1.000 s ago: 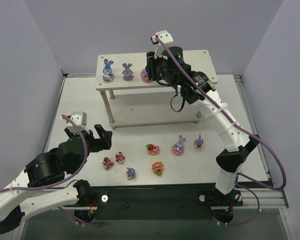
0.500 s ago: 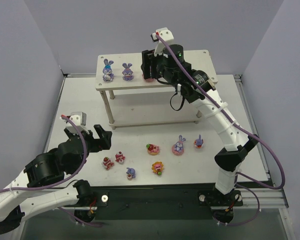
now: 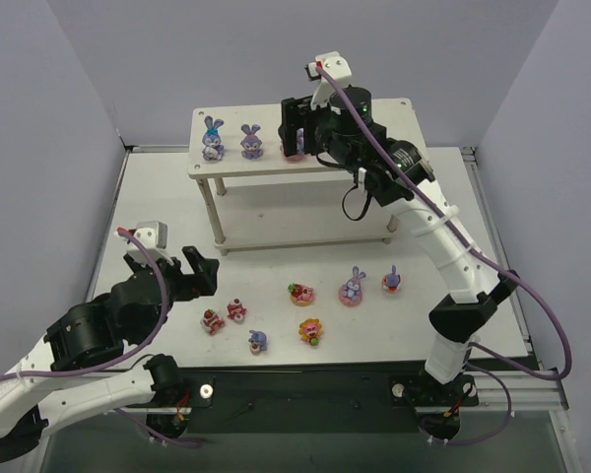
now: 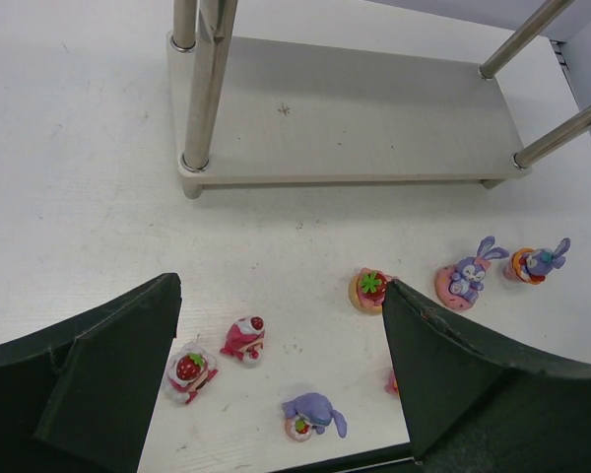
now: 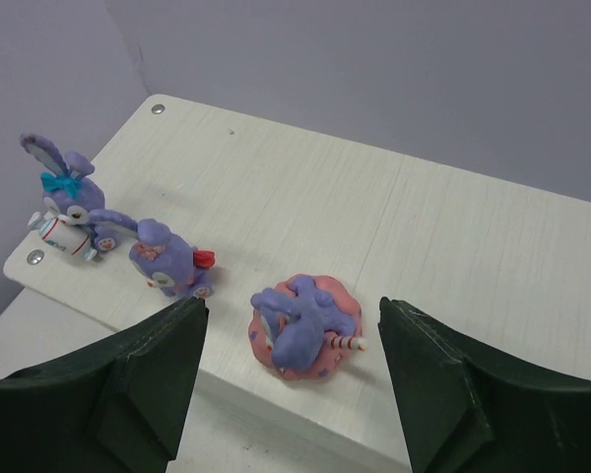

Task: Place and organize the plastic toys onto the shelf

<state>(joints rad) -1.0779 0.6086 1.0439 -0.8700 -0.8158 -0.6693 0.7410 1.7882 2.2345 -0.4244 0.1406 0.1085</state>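
Bunny half hidden (by fingers), arm cropped

The shelf is pale whitewashed wood. On it, the first bunny is purple with a teal bow, the second bunny purple with a red patch, the third bunny purple on a pink, purple-dotted base. Before the shelf, the strawberry cake is orange, topped red and green.

Shelf at the far side of the table. On its top board, a row along the front edge: left bunny, middle bunny, right bunny. On the table before the shelf, left to right: first cake, second cake, near bunny, third cake behind fourth cake, then fifth bunny beside sixth bunny.
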